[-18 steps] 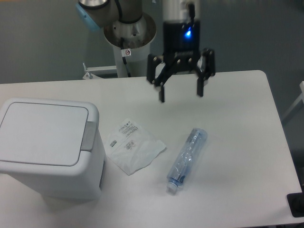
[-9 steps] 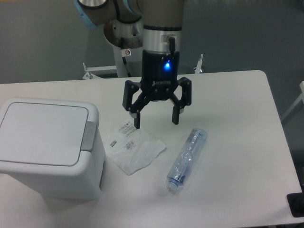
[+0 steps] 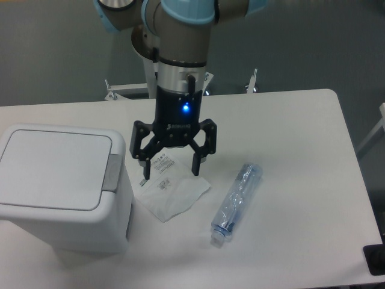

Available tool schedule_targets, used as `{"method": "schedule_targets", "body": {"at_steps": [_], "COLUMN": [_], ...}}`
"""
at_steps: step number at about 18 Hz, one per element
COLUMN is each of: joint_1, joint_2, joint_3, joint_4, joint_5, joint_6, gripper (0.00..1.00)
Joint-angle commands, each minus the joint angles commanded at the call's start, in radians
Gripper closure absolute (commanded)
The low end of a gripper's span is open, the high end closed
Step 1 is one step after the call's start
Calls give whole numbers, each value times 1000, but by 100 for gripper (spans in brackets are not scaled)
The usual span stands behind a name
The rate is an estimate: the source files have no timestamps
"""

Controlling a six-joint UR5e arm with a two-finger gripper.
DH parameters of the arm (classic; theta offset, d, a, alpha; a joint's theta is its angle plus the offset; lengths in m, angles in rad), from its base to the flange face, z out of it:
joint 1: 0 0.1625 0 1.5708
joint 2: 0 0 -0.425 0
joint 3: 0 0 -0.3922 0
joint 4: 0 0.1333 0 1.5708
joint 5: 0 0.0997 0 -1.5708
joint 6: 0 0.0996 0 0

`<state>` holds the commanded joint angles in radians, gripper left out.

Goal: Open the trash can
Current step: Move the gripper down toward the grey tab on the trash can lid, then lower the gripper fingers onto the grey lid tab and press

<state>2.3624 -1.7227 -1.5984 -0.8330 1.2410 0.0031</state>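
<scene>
1. So far nothing of the task itself is done: the bin point(image 3: 63, 186) sits at the left of the table point(image 3: 301, 150) with its flat lid point(image 3: 54, 168) lying shut.
2. Its grey tab point(image 3: 113, 173) runs along the lid's right edge and looks untouched.
3. Hanging near the bin's right side, the gripper point(image 3: 169, 170) points downward above a flat white packet point(image 3: 168, 189), with its fingers spread apart and nothing between them.
4. It touches neither bin nor tab; a gap of bare table shows between its left finger point(image 3: 142, 171) and the bin's wall.
5. What is left, by this view, is nearly everything: reaching the tab, pressing it, and letting the lid come up.
6. A clear plastic bottle point(image 3: 236, 202) lies on its side to the right of the packet, well apart from the bin and no part of the job.
7. As for writing, the packet carries a printed label with dark lines of text, too small to read; the gripper body bears a faint mark below its blue light point(image 3: 186, 108), also unreadable.
</scene>
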Motion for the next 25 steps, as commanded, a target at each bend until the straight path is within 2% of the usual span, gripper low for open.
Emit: {"method": "schedule_targets", "body": {"at_steps": [25], "joint_1": [-55], "joint_2": [6], "joint_3": [-43], "joint_4": [-2], "joint_5": [5], "joint_6": [-8], "gripper": [0]}}
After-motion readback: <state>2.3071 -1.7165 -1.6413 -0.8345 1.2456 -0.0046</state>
